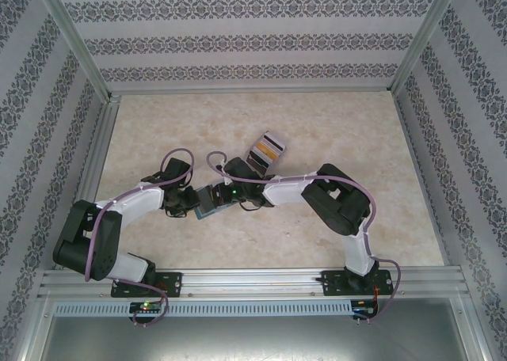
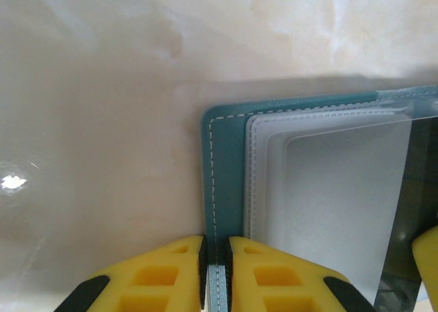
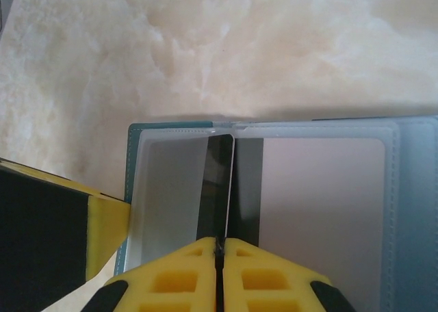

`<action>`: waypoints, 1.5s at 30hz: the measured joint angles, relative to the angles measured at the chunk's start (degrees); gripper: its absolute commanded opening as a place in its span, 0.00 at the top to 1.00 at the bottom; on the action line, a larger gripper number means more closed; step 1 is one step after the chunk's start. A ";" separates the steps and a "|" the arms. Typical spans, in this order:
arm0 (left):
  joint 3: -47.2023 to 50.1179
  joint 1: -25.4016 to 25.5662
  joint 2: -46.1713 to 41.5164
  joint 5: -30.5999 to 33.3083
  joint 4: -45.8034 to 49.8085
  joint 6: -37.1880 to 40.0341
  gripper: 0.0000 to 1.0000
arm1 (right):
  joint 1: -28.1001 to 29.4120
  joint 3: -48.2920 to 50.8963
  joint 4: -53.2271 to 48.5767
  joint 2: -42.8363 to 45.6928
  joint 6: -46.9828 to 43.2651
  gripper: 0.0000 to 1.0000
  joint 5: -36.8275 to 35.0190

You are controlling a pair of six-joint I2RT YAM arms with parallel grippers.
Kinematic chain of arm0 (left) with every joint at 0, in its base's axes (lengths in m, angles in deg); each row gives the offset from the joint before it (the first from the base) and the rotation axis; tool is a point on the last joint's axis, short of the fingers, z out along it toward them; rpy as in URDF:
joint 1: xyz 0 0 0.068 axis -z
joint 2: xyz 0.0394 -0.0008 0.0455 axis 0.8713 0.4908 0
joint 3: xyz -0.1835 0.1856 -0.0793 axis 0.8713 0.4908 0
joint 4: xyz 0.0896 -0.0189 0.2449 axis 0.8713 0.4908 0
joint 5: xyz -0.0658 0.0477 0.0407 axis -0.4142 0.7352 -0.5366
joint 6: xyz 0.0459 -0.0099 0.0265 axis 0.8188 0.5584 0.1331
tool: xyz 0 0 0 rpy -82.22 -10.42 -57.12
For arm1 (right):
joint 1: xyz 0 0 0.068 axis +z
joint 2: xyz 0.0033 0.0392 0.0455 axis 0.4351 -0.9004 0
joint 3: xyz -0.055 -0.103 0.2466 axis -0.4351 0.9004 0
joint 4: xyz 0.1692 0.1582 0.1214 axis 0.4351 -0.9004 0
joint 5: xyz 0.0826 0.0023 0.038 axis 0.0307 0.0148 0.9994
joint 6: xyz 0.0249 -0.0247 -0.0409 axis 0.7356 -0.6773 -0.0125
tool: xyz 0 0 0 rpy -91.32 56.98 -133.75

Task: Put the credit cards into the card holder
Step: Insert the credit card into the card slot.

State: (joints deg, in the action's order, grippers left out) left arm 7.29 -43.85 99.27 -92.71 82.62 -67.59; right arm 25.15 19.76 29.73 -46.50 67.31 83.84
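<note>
The left gripper (image 2: 216, 274) pinched the teal card holder's (image 2: 226, 161) cover. The right gripper (image 3: 220, 250) pinched a dark credit card (image 3: 217, 182) edge-on at a pocket page (image 3: 321, 209), seemingly not yet seated. Others stood in the clear box (image 1: 267, 150).

Table (image 1: 356, 131) carries card holder (image 1: 207, 205), card box (image 1: 268, 149).

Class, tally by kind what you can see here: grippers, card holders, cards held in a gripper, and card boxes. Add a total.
Yellow-fingered grippers: 2 (left gripper, right gripper)
Teal-blue folding card holder: 1
Thin dark plastic card held by right gripper: 1
Clear box of upright cards: 1
Total: 5
</note>
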 measured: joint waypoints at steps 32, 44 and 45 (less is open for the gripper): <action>0.00 -0.02 0.02 -0.13 -0.02 -0.17 0.82 | 4.66 -10.32 -17.73 -1.57 -10.82 0.72 -8.00; -0.48 0.00 -0.22 0.02 0.74 -0.15 0.81 | 0.15 -3.50 -15.65 9.92 -9.55 0.69 -3.04; -0.70 -0.02 -0.39 0.00 0.87 -0.15 0.81 | -0.44 -2.80 -15.02 10.21 -9.14 0.68 -2.58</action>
State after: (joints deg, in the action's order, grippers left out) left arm 6.59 -43.87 98.87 -92.71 83.49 -67.74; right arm 24.71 16.96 14.72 -36.29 58.18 81.26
